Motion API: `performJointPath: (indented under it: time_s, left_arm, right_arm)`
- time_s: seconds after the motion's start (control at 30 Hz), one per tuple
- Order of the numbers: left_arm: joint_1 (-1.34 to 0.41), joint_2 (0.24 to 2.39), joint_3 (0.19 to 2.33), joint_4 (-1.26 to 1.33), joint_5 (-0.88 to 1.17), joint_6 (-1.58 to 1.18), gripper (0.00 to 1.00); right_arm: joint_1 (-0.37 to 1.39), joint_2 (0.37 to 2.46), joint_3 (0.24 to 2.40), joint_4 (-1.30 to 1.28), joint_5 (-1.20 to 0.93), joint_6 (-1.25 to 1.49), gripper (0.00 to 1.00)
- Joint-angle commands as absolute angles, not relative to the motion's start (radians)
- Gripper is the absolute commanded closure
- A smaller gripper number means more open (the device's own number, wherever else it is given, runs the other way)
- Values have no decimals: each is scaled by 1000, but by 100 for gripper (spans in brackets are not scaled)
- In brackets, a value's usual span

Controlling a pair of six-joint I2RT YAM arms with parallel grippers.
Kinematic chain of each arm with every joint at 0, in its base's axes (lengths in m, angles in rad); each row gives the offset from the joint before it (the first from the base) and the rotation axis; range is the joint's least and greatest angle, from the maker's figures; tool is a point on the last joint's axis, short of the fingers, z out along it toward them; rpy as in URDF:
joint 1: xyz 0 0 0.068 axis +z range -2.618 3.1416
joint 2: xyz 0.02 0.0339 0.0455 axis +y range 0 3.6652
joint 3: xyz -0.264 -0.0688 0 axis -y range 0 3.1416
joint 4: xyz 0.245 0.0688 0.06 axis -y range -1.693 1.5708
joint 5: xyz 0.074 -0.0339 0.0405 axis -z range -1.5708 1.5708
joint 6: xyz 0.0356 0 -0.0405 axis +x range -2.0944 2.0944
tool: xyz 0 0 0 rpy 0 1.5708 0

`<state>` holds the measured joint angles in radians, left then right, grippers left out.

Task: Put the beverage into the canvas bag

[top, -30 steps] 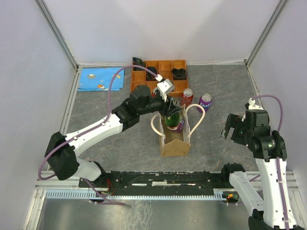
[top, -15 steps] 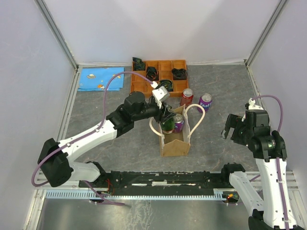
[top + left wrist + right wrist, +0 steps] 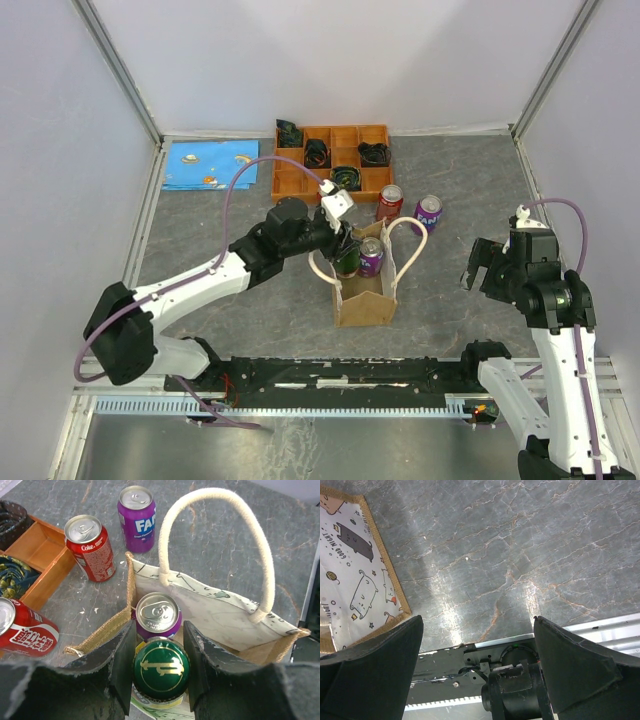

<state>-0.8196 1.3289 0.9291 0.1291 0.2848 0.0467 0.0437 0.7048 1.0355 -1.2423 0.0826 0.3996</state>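
The tan canvas bag (image 3: 365, 297) with cream loop handles stands open mid-table. In the left wrist view, the bag's (image 3: 215, 611) inside holds a purple can (image 3: 158, 614) upright. My left gripper (image 3: 343, 243) is over the bag's left side, shut on a bottle with a green and gold cap (image 3: 161, 667). The bottle hangs upright inside the bag's mouth, next to the purple can. My right gripper (image 3: 480, 262) is open and empty, above the table right of the bag. The right wrist view shows the bag's cat-print side (image 3: 355, 580) at its left edge.
A red Coke can (image 3: 389, 203) and a purple Fanta can (image 3: 428, 212) stand just behind the bag. Another red can (image 3: 22, 630) stands upright left of the bag. An orange compartment tray (image 3: 375, 135) stands at the back. A blue cloth (image 3: 210, 165) lies at the back left.
My left gripper has moved nearer and lower with the green-capped bottle, down into the bag's mouth beside the purple can. The right arm has not moved.
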Motion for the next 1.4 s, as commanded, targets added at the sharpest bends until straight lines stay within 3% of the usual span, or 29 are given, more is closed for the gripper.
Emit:
performJointPath:
  time_s: [0.0, 1.37]
  left_arm:
    - [-816, 1338, 959, 349, 252, 106, 97]
    - [-908, 1463, 819, 497, 174, 255, 97]
  right_arm:
    - [40, 703, 1044, -1228, 92, 403, 1]
    - [39, 689, 1037, -1266, 112, 375, 1]
